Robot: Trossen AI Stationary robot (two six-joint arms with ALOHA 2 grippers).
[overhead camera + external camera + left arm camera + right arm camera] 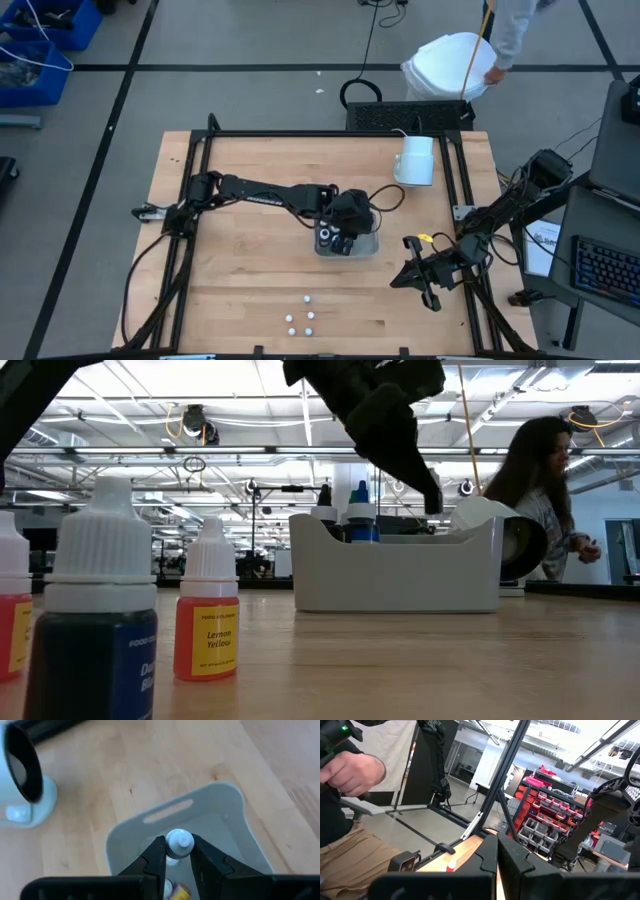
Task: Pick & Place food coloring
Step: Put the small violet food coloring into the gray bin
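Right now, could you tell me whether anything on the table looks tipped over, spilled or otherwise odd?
The white mug lies on its side at the table's far edge, mouth open sideways. Nothing looks spilled. The left gripper holds a white-capped bottle over the tray; five bottles stand near the front edge.

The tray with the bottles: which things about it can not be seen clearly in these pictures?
- Bottle bodies in the tray: low view, the wall hides all but the tops.
- Colour of the bottle held by the left gripper: left wrist view shows only its white cap.
- Tray contents: high view, the left gripper covers them.
- Loose bottles: high view, too small for colours.
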